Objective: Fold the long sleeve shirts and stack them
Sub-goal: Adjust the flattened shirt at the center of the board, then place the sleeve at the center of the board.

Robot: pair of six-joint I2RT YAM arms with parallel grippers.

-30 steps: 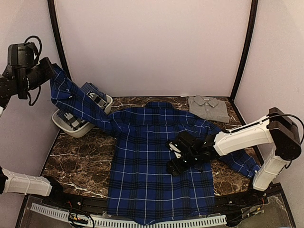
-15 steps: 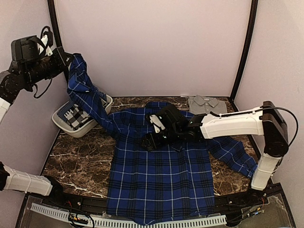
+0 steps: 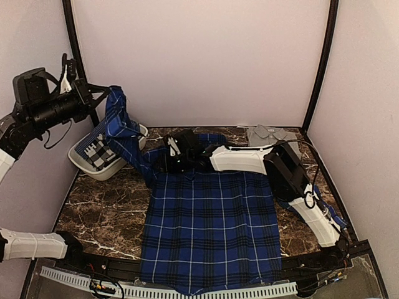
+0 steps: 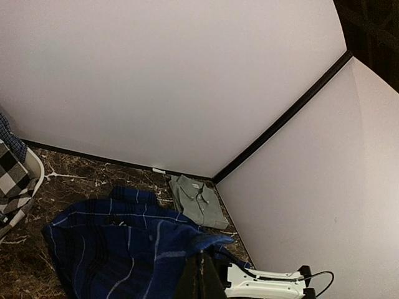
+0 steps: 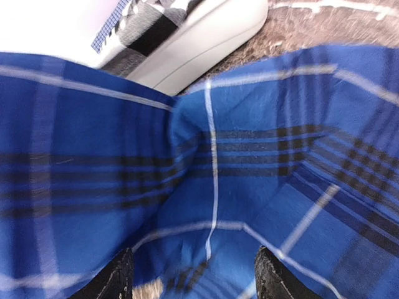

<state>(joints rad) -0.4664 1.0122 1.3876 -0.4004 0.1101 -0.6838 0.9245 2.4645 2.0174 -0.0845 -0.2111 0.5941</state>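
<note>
1. The plaid shirt [image 3: 209, 224] is soft woven cloth, matt, in blue and black with thin white lines. Close up in the right wrist view the weave looks fine and even.
2. The grey shirt [image 3: 274, 138] is plain matt cloth.
3. The table [image 3: 103, 212] has a dark brown stone-look top with pale veins, smooth, with a slight sheen.
4. The tub [image 3: 93, 169] is smooth white plastic, faintly glossy. The checked cloth [image 3: 96, 151] in it is matt black and white.
5. The walls [image 3: 199, 62] are pale, flat and matt.
6. The right arm [image 3: 240, 159] has a smooth white plastic shell and matt black joints.
7. The strip [image 3: 187, 291] along the near edge is white slotted plastic.
</note>
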